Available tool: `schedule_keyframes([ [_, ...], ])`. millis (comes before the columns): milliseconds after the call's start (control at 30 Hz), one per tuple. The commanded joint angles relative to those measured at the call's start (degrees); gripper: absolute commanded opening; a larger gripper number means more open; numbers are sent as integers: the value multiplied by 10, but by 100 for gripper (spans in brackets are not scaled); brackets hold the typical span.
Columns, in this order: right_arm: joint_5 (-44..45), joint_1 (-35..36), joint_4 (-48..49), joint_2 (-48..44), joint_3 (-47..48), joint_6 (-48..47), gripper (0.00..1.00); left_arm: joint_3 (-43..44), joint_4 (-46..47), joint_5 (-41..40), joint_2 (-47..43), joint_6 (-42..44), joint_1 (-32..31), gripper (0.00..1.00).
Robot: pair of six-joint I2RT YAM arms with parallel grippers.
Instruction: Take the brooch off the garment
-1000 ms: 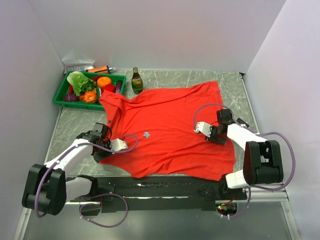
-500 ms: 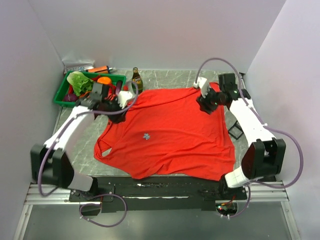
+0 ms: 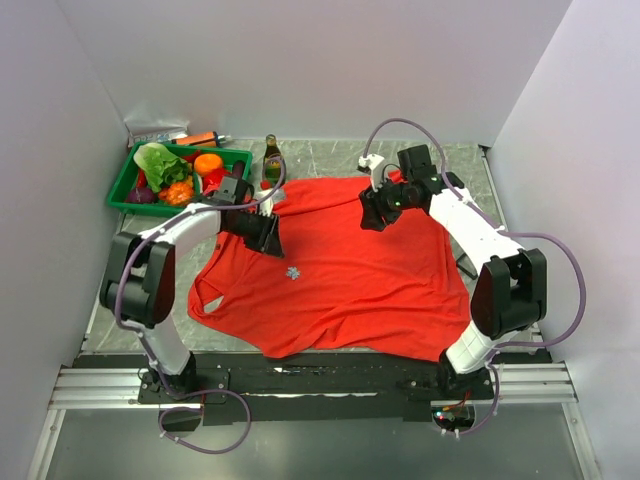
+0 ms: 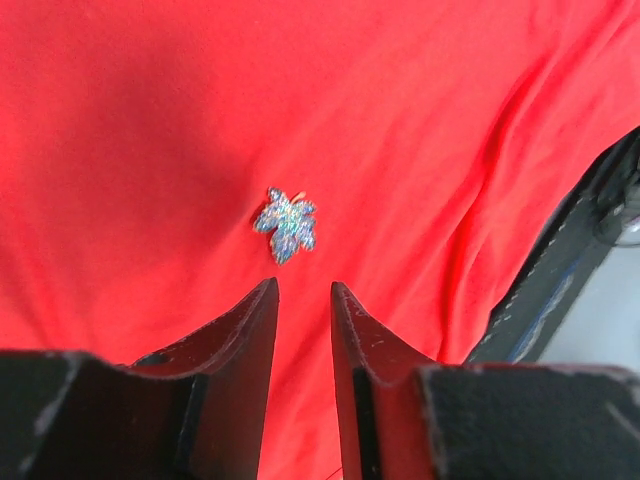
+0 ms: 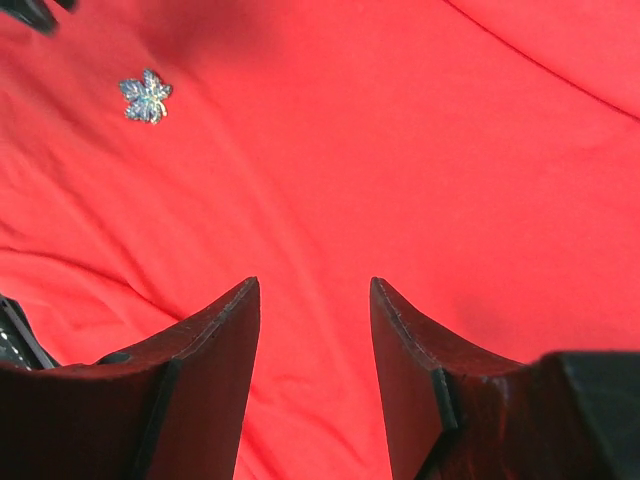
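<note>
**Left gripper poised just short of the brooch**

The brooch, a small glittering silver-blue leaf, is pinned to the flat chest of the red garment, left of its middle. In the left wrist view it lies at 12 o'clock, just beyond the left gripper, whose jaws are narrowly parted with nothing between them. From above, that gripper is at 11 o'clock of the brooch. The right gripper is at 2 o'clock, well apart, jaws moderately spread and empty above bare cloth.

I judge the left jaws should widen slightly, descend straddling the leaf and pinch metal only. The right could pin the cloth nearby so the shirt stays down. Farther out are a green tray at 10 o'clock and a bottle at 12.
</note>
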Motion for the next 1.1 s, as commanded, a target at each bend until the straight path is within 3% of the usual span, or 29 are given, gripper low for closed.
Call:
schedule_keyframes([
  [0, 2, -5, 24, 2, 11, 23, 55, 9, 30, 31, 48, -69, -12, 34],
  [400, 15, -5, 26, -7, -2, 8, 55, 34, -2, -9, 116, -70, -36, 38],
  [800, 15, -4, 25, 8, 15, 7, 55, 35, -2, -25, 125, -73, -42, 38],
  [1067, 15, -5, 26, 10, 12, 7, 55, 59, -16, -8, 138, -54, -54, 29],
])
